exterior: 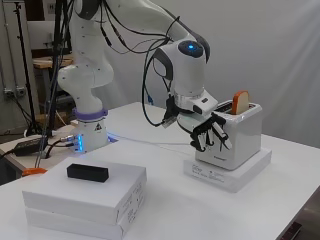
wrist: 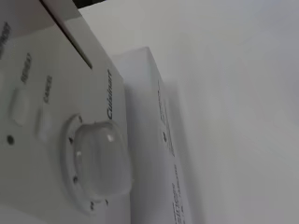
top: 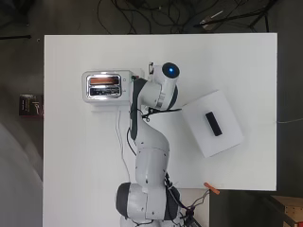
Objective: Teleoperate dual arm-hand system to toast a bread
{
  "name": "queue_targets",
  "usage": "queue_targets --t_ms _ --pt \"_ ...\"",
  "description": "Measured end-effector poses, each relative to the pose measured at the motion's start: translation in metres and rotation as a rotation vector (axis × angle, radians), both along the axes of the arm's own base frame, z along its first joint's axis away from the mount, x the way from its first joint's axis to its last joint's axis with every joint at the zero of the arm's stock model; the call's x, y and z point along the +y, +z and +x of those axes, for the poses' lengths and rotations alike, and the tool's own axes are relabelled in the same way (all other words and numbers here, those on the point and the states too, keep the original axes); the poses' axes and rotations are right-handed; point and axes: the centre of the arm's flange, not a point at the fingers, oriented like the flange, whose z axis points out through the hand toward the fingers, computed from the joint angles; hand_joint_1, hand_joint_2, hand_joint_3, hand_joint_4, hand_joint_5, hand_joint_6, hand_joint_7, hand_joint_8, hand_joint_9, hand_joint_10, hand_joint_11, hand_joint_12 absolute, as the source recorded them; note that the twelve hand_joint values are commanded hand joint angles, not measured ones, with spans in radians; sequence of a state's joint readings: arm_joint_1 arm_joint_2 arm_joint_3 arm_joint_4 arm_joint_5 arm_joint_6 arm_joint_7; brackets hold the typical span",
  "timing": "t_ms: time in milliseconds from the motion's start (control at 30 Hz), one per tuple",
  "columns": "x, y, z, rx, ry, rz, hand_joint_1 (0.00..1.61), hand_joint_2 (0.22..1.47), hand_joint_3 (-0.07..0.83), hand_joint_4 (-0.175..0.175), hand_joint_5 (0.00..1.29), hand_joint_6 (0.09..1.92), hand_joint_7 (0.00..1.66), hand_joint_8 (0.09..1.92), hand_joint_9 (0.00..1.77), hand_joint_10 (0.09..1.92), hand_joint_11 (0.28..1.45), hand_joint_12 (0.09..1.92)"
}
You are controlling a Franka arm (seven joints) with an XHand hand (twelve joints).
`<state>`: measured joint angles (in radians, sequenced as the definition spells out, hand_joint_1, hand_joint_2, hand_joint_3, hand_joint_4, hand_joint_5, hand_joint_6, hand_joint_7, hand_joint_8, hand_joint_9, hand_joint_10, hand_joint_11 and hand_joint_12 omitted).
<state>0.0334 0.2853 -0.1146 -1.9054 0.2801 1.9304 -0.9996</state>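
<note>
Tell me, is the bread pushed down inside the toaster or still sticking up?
Sticking up. In the side view the bread stands well above the toaster top, in the right-hand slot. The hand is at the control end.

Black block [exterior: 87, 172] on white boxes [exterior: 85, 200] (stacked)

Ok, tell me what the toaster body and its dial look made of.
Toaster: looks like glossy white plastic or painted metal, a smooth shell with soft highlights; the look leaves it open. Its dial: probably translucent or silvery plastic, judging by bright glints on its rounded cap.
</note>
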Motion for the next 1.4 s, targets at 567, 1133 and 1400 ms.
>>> queue_targets --t_ms 567,1133,1400 --pt "-0.001 -0.073 -0.013 0.136 -0.056 0.008 0.34 1.07 0.001 -0.084 0.35 0.09 1.28 1.92 1.53 1.92 1.11 1.92" --pt "0.062 0.198 -0.021 -0.189 0.064 -0.18 0.0 1.02 0.0 -0.031 0.26 0.09 0.23 0.09 0.32 0.09 0.39 0.09" --pt "0.112 0.23 -0.077 -0.217 0.146 -0.216 0.0 1.05 0.011 -0.013 0.25 0.09 0.24 0.09 0.28 0.09 0.36 0.09"
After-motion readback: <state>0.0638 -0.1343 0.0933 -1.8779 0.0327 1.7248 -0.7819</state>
